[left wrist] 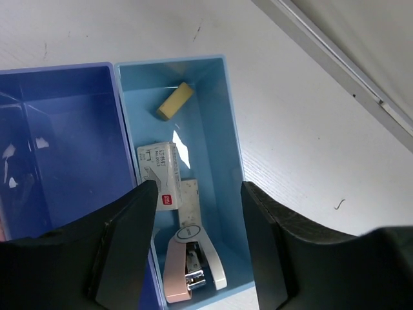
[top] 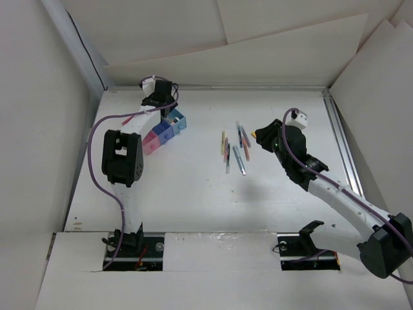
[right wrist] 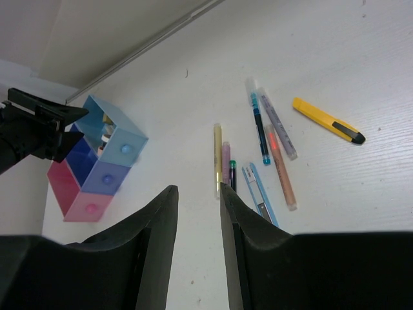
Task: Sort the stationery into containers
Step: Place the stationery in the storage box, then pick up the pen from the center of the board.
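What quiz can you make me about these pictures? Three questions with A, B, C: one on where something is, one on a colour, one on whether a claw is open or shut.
1. Where is the stapler?
A) in the light blue bin
B) in a red cup
C) on a plate

2. What colour is the cutter lying beside the pens?
A) green
B) yellow
C) red

3. How is the left gripper?
A) shut on a pen
B) shut tight, empty
C) open, empty

Answers:
1 A, the left wrist view shows it lying inside that bin.
2 B, its body is yellow with a black tip.
3 C, its fingers stand apart over the bin with nothing between them.
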`<move>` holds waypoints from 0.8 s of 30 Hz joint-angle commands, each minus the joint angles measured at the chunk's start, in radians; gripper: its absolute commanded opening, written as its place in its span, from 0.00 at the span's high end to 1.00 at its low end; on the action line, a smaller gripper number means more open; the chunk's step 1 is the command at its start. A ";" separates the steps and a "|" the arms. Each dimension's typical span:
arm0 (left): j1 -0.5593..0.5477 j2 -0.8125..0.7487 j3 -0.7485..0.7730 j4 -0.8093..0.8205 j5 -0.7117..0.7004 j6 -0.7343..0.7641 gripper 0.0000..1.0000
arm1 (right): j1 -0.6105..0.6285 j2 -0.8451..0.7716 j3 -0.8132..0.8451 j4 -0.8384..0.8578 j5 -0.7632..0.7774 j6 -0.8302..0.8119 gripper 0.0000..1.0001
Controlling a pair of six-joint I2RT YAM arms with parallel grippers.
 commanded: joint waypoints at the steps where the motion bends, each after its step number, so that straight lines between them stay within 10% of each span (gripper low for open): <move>1: -0.011 -0.124 -0.029 0.065 -0.001 0.013 0.50 | -0.004 -0.001 0.021 0.021 -0.005 -0.007 0.62; 11: -0.404 -0.360 -0.362 0.274 -0.011 0.095 0.90 | -0.004 -0.010 0.021 0.009 0.067 0.006 1.00; 24: -0.708 -0.132 -0.326 0.167 -0.051 -0.027 0.81 | -0.025 -0.088 -0.009 -0.046 0.199 0.064 1.00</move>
